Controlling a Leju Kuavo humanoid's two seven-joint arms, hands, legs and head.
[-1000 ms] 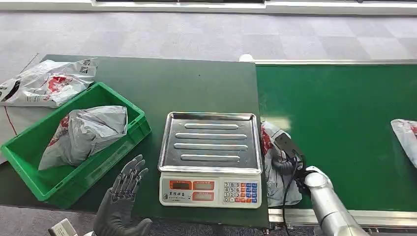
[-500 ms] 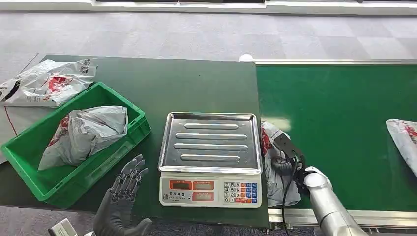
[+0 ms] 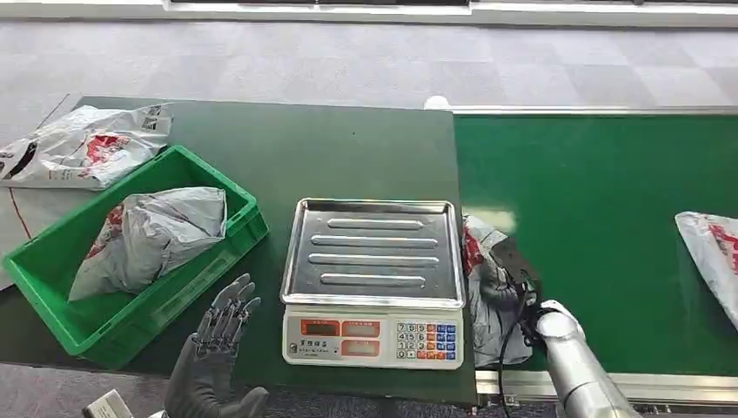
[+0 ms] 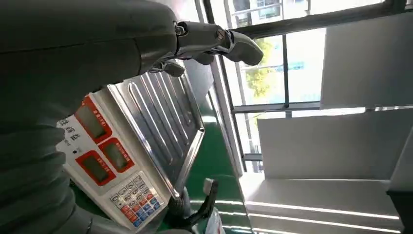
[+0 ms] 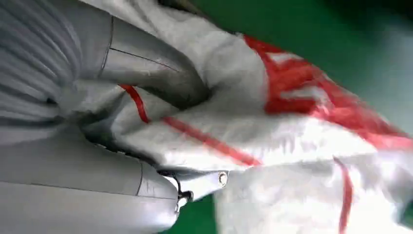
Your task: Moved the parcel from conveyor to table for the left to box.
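A grey parcel with red print lies at the left edge of the green conveyor, right beside the scale. My right hand is closed on it. In the right wrist view the thumb and fingers dig into the crumpled parcel and hold a fold of it. My left hand hovers open, fingers spread, over the table's front edge, between the green crate and the scale. In the left wrist view its fingers reach out above the scale.
A steel-topped electronic scale stands on the dark green table. The green crate holds one grey parcel. Another parcel lies at the table's far left. A further parcel sits on the belt at the right edge.
The parcel at the right end of the belt has drifted left further into view. My right hand has shifted slightly, gripping the near parcel. The left hand has not moved.
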